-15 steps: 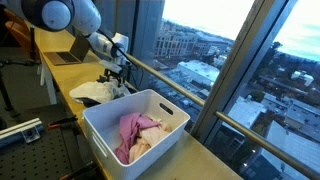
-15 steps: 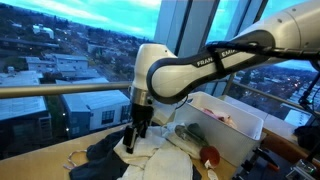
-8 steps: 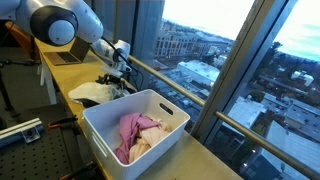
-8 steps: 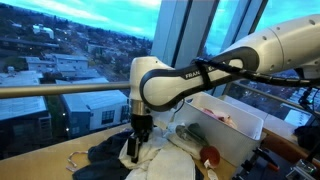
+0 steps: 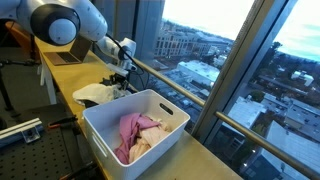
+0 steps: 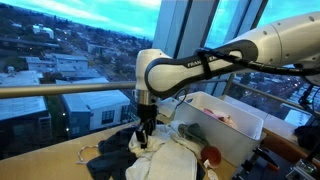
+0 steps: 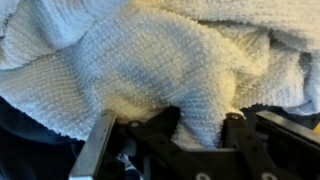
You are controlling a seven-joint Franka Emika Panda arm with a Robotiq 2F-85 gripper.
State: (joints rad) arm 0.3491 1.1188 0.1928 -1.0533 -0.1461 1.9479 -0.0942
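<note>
In the wrist view a white terry towel (image 7: 170, 50) fills the frame. A fold of it hangs down between the black fingers of my gripper (image 7: 198, 125), which are closing on it from both sides. In both exterior views the gripper (image 6: 146, 130) (image 5: 120, 80) points down into a heap of cloths on the wooden counter by the window. The white towel (image 6: 160, 150) lies on top of the heap (image 5: 95, 93), and a dark cloth (image 6: 112, 152) spreads beside it. The arm hides the exact pinch point in the exterior views.
A white plastic bin (image 5: 172, 108) (image 6: 240, 122) stands on the counter (image 5: 55, 75) just past the heap and holds pink cloth (image 5: 135, 130). A green thing (image 6: 190, 133) and a red thing (image 6: 210, 155) lie near the bin. The window rail (image 6: 60, 90) and glass run close behind.
The jaws stood wide above the heap a second ago. They are now closing on a fold of the white towel, and the wrist has shifted slightly toward the bin.
</note>
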